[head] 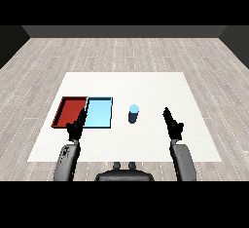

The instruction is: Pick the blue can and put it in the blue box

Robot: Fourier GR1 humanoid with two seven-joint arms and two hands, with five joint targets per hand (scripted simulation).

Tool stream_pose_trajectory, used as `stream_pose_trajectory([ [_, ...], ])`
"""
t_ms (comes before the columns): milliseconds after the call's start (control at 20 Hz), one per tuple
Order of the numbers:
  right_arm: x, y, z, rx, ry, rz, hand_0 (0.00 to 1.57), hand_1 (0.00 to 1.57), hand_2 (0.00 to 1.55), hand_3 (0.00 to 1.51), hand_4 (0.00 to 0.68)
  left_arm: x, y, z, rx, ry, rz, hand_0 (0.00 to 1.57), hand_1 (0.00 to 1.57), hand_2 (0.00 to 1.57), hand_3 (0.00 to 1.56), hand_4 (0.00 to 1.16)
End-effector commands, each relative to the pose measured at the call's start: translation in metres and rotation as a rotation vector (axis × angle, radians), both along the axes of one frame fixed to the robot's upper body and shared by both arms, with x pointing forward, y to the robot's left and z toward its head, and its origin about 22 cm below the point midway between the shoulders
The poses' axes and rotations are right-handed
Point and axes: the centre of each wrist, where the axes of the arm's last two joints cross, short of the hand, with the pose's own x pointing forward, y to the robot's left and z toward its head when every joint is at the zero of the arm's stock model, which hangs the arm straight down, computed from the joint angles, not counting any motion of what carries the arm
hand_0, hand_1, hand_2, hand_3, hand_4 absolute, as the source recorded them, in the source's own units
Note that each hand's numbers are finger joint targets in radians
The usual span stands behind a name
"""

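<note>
blue can [133, 113]: seen upright on the white table [146, 83] at the middle of the frame, just right of the blue tray [99, 114], not yet lifted
blue tray: shown with nothing inside, beside the red tray [69, 111] at centre left
right hand [171, 123]: fingers held straight, nothing gripped, kept apart from the can at its right
left hand [76, 127]: fingers held straight, nothing gripped, seen over the near edge between the two trays
progress: nothing judged done; reach, grasp, carry and placing are all left

A white tabletop [146, 83] sits on a pale wood plank floor [121, 51]. A dark wall [124, 31] is behind.
</note>
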Motion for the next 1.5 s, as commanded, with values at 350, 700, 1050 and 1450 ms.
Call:
stream_pose_trajectory([
  [350, 0.048, 0.044, 0.038, 0.209, -0.309, 0.122, 0.00, 0.00, 0.00, 0.00, 0.000, 0.012, -0.017, 0.036, -0.125, -0.437, -0.038, 0.00, 0.00, 0.00, 0.00, 0.00],
  [700, 0.065, 0.026, 0.026, 0.224, -0.336, 0.156, 0.00, 0.00, 0.00, 0.00, 0.000, 0.006, -0.015, -0.005, -0.172, -0.497, -0.072, 0.00, 0.00, 0.00, 0.00, 0.00],
  [1050, 0.060, 0.036, 0.012, 0.223, -0.333, 0.137, 0.00, 0.00, 0.00, 0.00, 0.000, 0.012, -0.013, -0.006, -0.204, -0.493, -0.059, 0.00, 0.00, 0.00, 0.00, 0.00],
  [1450, 0.061, 0.032, 0.003, 0.270, -0.278, 0.114, 0.00, 0.00, 0.00, 0.00, 0.000, 0.003, 0.006, 0.024, -0.188, -0.502, -0.052, 0.00, 0.00, 0.00, 0.00, 0.00],
])
